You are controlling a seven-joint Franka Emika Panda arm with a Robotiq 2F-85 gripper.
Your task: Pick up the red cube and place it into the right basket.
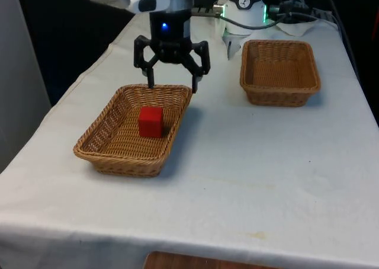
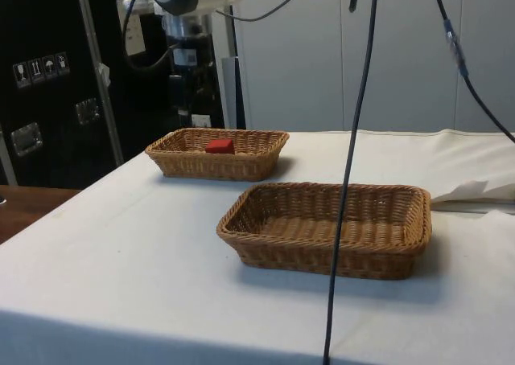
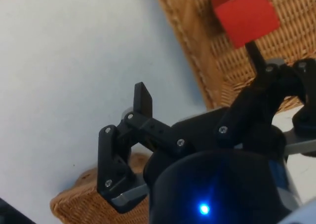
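Note:
The red cube (image 1: 151, 121) lies inside the wicker basket (image 1: 118, 162) on the front view's left. My gripper (image 1: 172, 82) hangs open high above that basket's right rim, beside the cube and not touching it, with nothing between its fingers. The other wicker basket (image 1: 278, 96) stands farther back on the front view's right and holds nothing. From the side, the cube (image 2: 219, 145) sits in the far basket (image 2: 209, 166), and the near basket (image 2: 322, 256) holds nothing. In the wrist view the cube (image 3: 245, 14) lies beyond one of the fingers (image 3: 254, 56), inside the basket rim (image 3: 190, 51).
A dark cable (image 2: 350, 164) hangs down in front of the near basket in the side view. A crumpled white sheet (image 2: 475, 192) lies at the table's right in that view. The robot base (image 1: 246, 8) with cables stands behind the baskets.

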